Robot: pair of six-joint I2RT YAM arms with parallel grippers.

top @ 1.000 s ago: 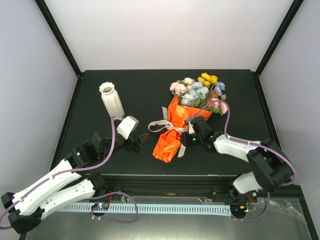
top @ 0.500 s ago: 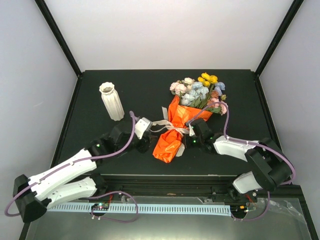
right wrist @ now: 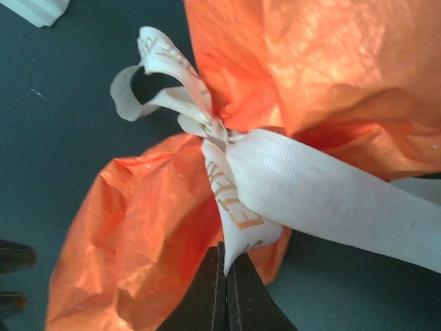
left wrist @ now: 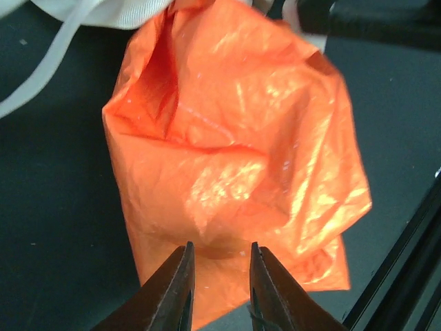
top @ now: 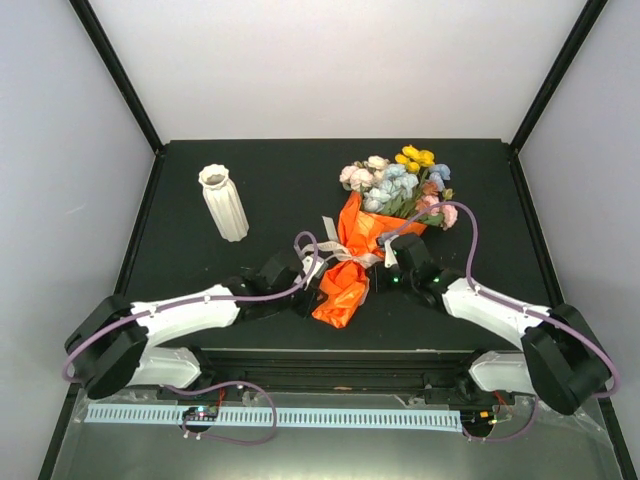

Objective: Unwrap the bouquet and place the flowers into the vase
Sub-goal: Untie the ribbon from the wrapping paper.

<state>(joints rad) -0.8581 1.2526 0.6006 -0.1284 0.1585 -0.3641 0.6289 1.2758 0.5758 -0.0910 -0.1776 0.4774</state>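
Note:
The bouquet lies on the black table, its orange paper (top: 345, 285) pointing toward me and the flowers (top: 395, 180) at the far end. A cream ribbon (top: 335, 252) is tied round its middle. My left gripper (top: 318, 288) is at the paper's near end. In the left wrist view my left gripper (left wrist: 222, 252) has its jaws narrowed, a small gap between them, astride a ridge of the orange paper (left wrist: 234, 158). My right gripper (right wrist: 225, 265) is shut on a tail of the ribbon (right wrist: 238, 221) below the knot. The vase (top: 224, 203) stands upright at the left.
The table's raised near edge (top: 330, 352) runs just below both grippers, and it shows as a black rail (left wrist: 406, 276) right of the paper. Dark frame posts and pale walls close in the back and sides. The two arms reach in from either side of the bouquet.
My left arm has swung right from beside the vase to the bouquet's near end, its jaws narrowing. My right jaws have closed on the ribbon tail.

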